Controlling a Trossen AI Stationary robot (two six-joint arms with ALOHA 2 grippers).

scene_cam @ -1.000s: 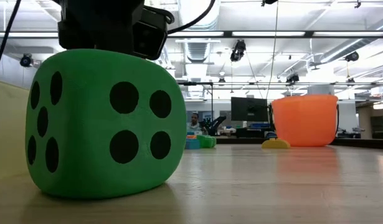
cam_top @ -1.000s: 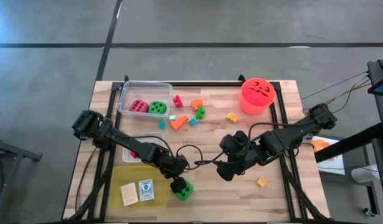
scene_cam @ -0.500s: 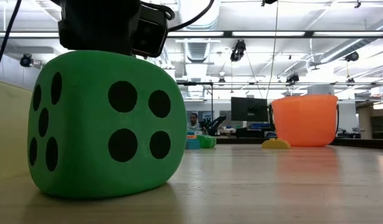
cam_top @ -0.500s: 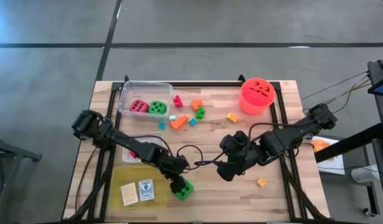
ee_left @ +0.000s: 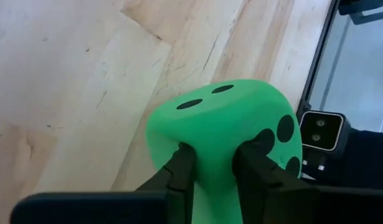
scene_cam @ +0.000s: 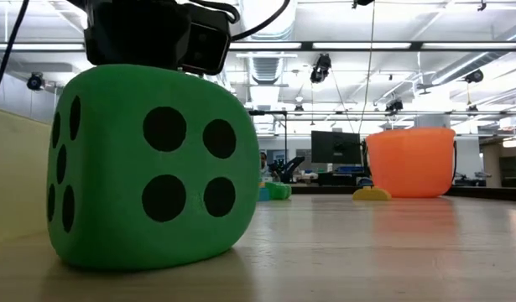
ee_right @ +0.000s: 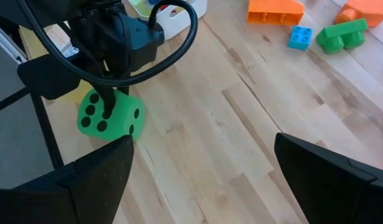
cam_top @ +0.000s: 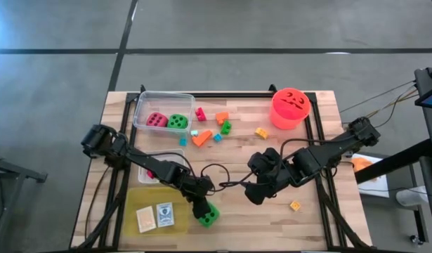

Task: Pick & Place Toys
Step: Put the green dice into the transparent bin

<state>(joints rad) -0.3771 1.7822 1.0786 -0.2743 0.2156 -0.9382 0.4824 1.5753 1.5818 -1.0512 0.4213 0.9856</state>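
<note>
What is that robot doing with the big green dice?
The left gripper has its fingers pinched into the soft green die, which sits on the wooden table near the front edge, next to a yellow tray holding cards. The right gripper waits open over the middle of the table. A pink die and another green one already sit in a clear tub at the back.

Bright, even light; perhaps slightly soft.

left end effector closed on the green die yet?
Yes: in the left wrist view, the left end effector has both fingers pinching the green die.
</note>
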